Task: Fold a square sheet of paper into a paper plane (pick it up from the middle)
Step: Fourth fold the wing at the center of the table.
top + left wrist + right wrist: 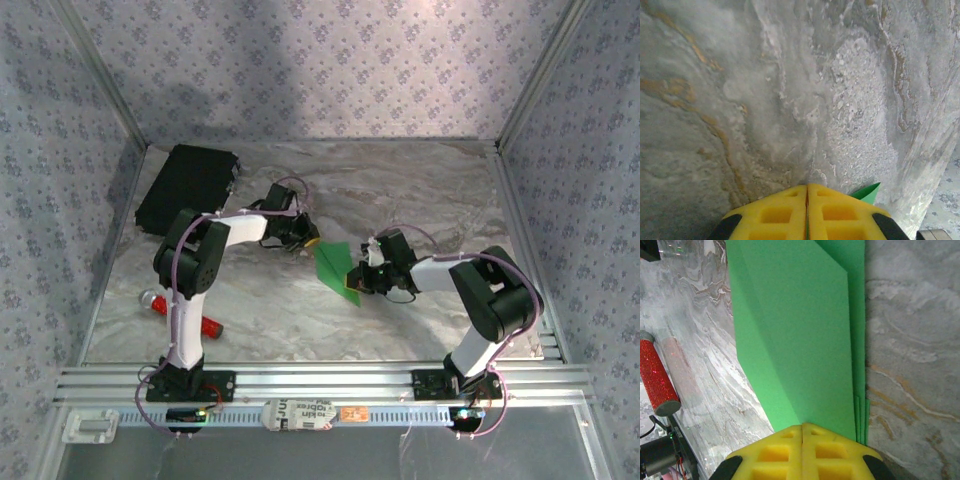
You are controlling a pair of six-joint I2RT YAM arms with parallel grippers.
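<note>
Currently the folded green paper (335, 266) sits over the middle of the counter (430, 190), between the two arms. The right fingers (803, 432) are pressed shut on one edge, and the layered sheet stretches straight ahead of them. The left fingers (806, 194) are closed too, apparently pinching the far corner, with a green tip beside them. The paper's long axis slants from the left fingers toward the right ones, with both arms equally near.

The right claw (803, 426) pinches the folded green paper (795, 340), a red glittery bar (657, 375) lying left on the marble table (912, 340).
</note>
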